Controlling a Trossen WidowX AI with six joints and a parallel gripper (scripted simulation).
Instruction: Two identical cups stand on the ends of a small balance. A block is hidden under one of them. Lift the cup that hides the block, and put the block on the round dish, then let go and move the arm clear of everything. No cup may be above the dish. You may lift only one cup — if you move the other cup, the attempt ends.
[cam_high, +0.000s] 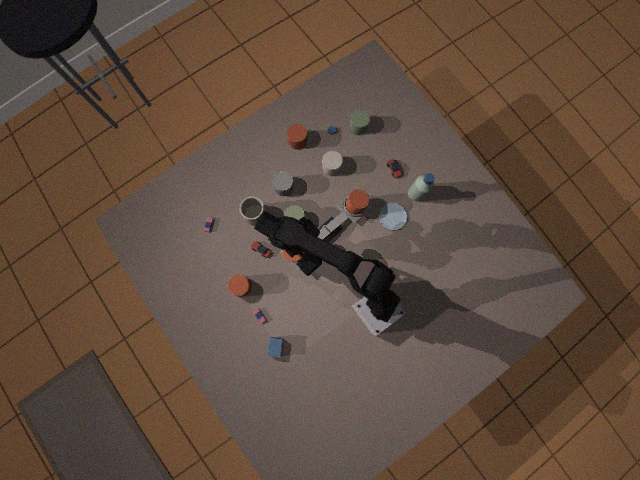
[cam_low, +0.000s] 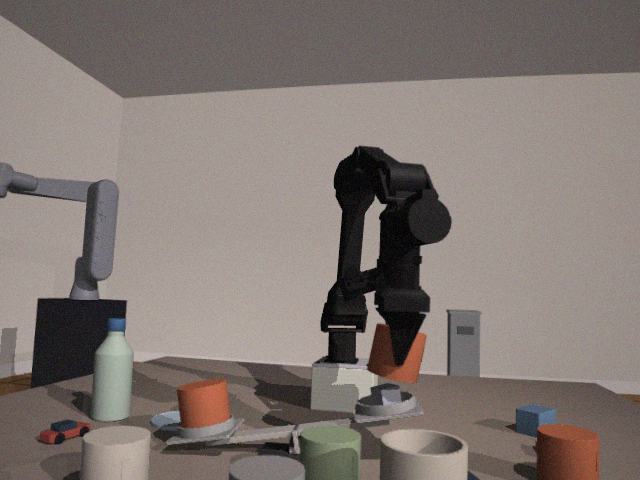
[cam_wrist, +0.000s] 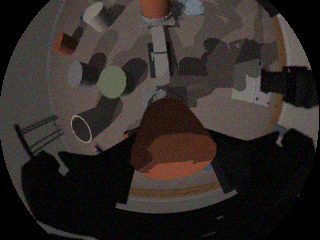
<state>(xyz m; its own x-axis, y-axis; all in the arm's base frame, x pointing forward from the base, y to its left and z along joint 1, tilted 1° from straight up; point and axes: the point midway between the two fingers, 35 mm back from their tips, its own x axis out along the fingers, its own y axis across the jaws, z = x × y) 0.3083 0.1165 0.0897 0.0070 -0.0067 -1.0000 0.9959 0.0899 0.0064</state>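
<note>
My gripper (cam_low: 399, 357) (cam_wrist: 169, 132) is shut on an orange cup (cam_high: 291, 255) (cam_low: 379, 351) (cam_wrist: 175, 142), which hangs tilted above one end of the balance (cam_high: 334, 226) (cam_low: 258, 434) (cam_wrist: 160, 55). A small grey block (cam_low: 387, 394) sits uncovered in the shallow pan (cam_low: 366, 408) below the cup. The other orange cup (cam_high: 356, 202) (cam_low: 204, 404) (cam_wrist: 155, 7) stands on the opposite pan, which is the lower end, and leans slightly with it. The round light-blue dish (cam_high: 393, 217) (cam_low: 162, 419) (cam_wrist: 193, 7) lies beside that end, with nothing visible on it.
A green bottle (cam_high: 419, 189) (cam_low: 112, 377) stands near the dish. A green cup (cam_high: 293, 213) (cam_low: 330, 449) (cam_wrist: 112, 81) stands close to the beam, with an open cream cup (cam_high: 251, 208) (cam_low: 423, 459) beyond. More cups, toy cars and a blue box (cam_high: 275, 347) (cam_low: 535, 420) stand around.
</note>
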